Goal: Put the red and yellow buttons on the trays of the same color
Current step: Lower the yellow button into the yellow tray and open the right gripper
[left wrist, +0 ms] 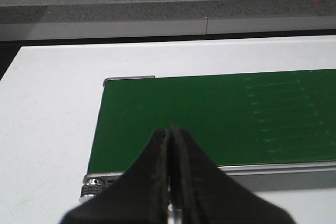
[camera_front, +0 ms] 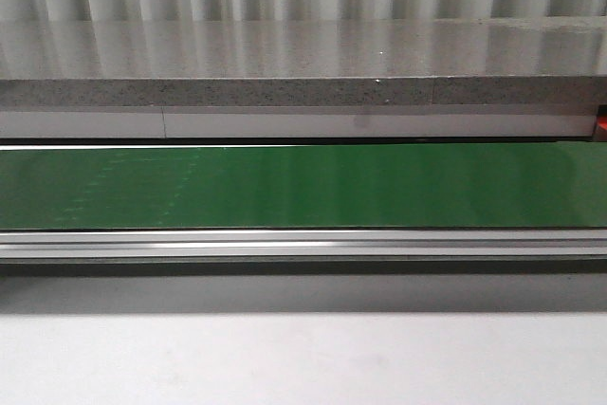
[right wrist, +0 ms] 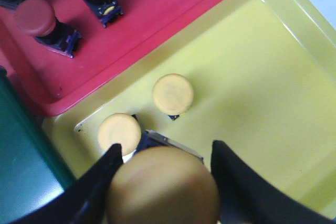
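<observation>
- The right gripper (right wrist: pixel 164 182) hangs over the yellow tray (right wrist: pixel 252 77), its two dark fingers (right wrist: pixel 100 187) spread either side of a yellow button (right wrist: pixel 163 187). Whether the pads are actually pinching the cap or just bracketing it I cannot tell, since the cap hides the contact.
- Just beyond that button, two more yellow buttons (right wrist: pixel 172 93) sit on the tray floor, close together, caps up on small dark bases.
- Touching the yellow tray, the red tray (right wrist: pixel 157 3) carries red buttons (right wrist: pixel 34 17), also standing on dark switch bases.
- The left gripper (left wrist: pixel 171 182) has its fingers pressed together with nothing between them, above the near end of the green conveyor belt (left wrist: pixel 210 119), which lies on a white table (left wrist: pixel 47 129).
- In the front view the belt (camera_front: pixel 303 185) carries nothing, and neither arm shows there.
- Judgement on handling: these buttons look light and rigid, a smooth domed cap on a narrower boxy base. The dome is likely slippery, so a hold across the widest part of the cap, or lower on the flat-sided base, should be steadier than one high on the curve.
- The held button sits nearly against its neighbour (right wrist: pixel 119 130), so setting it down with some room should avoid knocking that one over.
</observation>
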